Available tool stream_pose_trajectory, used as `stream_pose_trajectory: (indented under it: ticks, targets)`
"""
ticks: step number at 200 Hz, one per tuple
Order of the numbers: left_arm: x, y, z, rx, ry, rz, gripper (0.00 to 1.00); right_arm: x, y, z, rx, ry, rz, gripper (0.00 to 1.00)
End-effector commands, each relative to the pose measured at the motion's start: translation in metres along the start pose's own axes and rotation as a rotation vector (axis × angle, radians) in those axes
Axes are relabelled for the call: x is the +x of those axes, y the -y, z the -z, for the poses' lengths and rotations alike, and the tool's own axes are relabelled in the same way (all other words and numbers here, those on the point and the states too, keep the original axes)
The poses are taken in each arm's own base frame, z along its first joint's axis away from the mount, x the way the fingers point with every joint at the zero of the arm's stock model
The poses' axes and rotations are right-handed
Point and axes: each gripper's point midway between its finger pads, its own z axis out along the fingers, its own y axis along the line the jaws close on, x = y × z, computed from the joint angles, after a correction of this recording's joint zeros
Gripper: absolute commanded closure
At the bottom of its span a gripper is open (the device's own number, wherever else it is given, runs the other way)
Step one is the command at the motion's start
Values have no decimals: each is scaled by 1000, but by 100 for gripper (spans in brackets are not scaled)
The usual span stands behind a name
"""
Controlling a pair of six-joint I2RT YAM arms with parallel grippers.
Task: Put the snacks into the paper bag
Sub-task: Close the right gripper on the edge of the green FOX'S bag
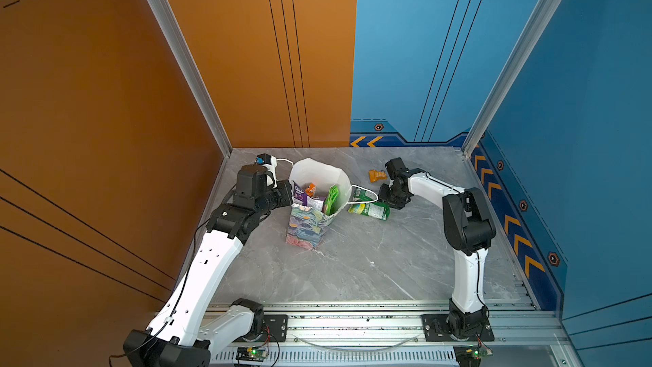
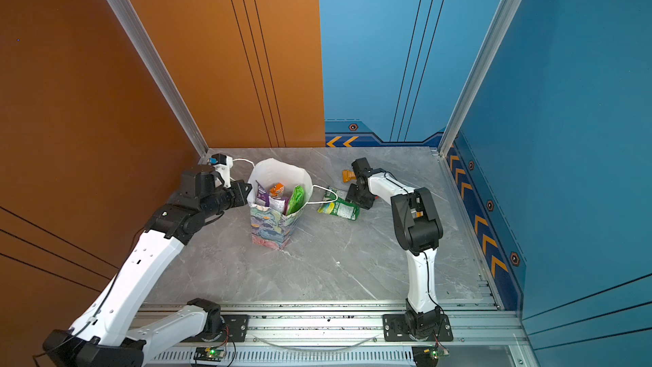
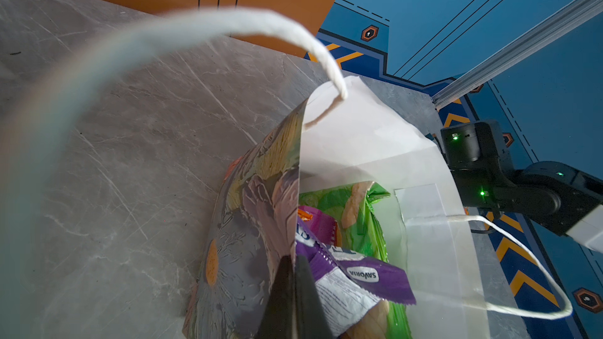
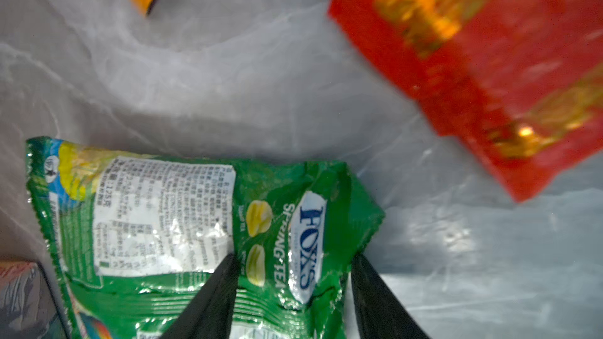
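Left gripper (image 3: 294,262): clamping tight on the paper bag (image 1: 306,228) at its left rim, one finger on the floral outside, one on the white inside, no gap showing.
Right gripper (image 4: 292,256): hanging low over the table (image 1: 352,270), jaws standing partly spread and straddling the logo end of the dark green packet (image 4: 163,216). Can't tell if the pads are biting.
Paper bag: standing upright, left of centre towards the back, mouth gaping open.
In the bag: purple packet (image 3: 375,275), light green packet (image 3: 355,213), magenta packet (image 3: 321,226) and small orange packet (image 1: 310,188) are sitting inside, tops poking up near the rim.
Dark green packet: lying flat on the table just right of the bag, not lifted.
Cord handle (image 1: 367,193): looping out of the bag's right side, overlapping the dark green packet in both top views.
Red packet (image 4: 473,76): lying on the table near the dark green packet, not touching it. Mostly hidden under the right arm in the top views.
Orange packet (image 1: 376,175): lying towards the back behind the right wrist, well apart from the bag.
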Motion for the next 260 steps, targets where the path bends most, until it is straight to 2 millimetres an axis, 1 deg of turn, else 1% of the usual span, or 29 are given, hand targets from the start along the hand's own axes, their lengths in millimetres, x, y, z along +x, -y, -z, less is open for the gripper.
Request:
stream_pose_trajectory:
  ticks: [1, 11, 13, 15, 34, 51, 71, 92, 100, 130, 157, 183, 191, 213, 229, 242, 260]
  targets:
    - [-23, 10, 9, 41, 75, 5, 100, 42, 7, -8, 62, -103, 58, 46]
    - [-23, 9, 9, 38, 76, 7, 100, 50, 7, -11, 74, -114, 71, 46]
    - [-23, 9, 9, 39, 76, 7, 100, 48, 3, -3, 63, -98, 75, 46]
    - [-24, 9, 9, 37, 77, 8, 100, 49, 2, -1, 60, -93, 78, 46]
    - [-24, 8, 10, 36, 81, 7, 100, 61, -2, 3, 59, -93, 97, 46]
    - [-24, 7, 10, 34, 81, 9, 100, 69, -1, 9, 59, -90, 109, 44]
    - [-24, 8, 8, 33, 79, 8, 100, 78, 4, 19, 53, -80, 95, 41]
    - [-24, 8, 8, 34, 78, 8, 100, 91, 17, 28, 61, -75, 69, 36]
    - [-24, 8, 8, 34, 79, 9, 100, 98, 19, 31, 47, -74, 52, 35]
    - [-24, 6, 8, 31, 79, 11, 100, 114, 10, 33, -56, -67, -28, 32]
    - [-23, 5, 6, 24, 76, 11, 100, 123, 2, 33, -133, -28, -149, 30]
    - [-23, 5, 6, 25, 75, 13, 100, 122, -4, 39, -206, 56, -283, 30]
    - [-23, 5, 5, 25, 72, 14, 100, 123, -10, 41, -240, 85, -319, 30]
    - [-23, 5, 6, 26, 74, 14, 100, 128, -25, 45, -273, 126, -357, 31]
    - [-24, 5, 7, 26, 78, 13, 100, 132, -31, 42, -272, 131, -373, 33]
    - [-24, 5, 8, 25, 80, 12, 100, 134, -31, 38, -269, 136, -394, 34]
    - [-25, 6, 9, 27, 83, 12, 100, 133, -25, 31, -263, 150, -442, 37]
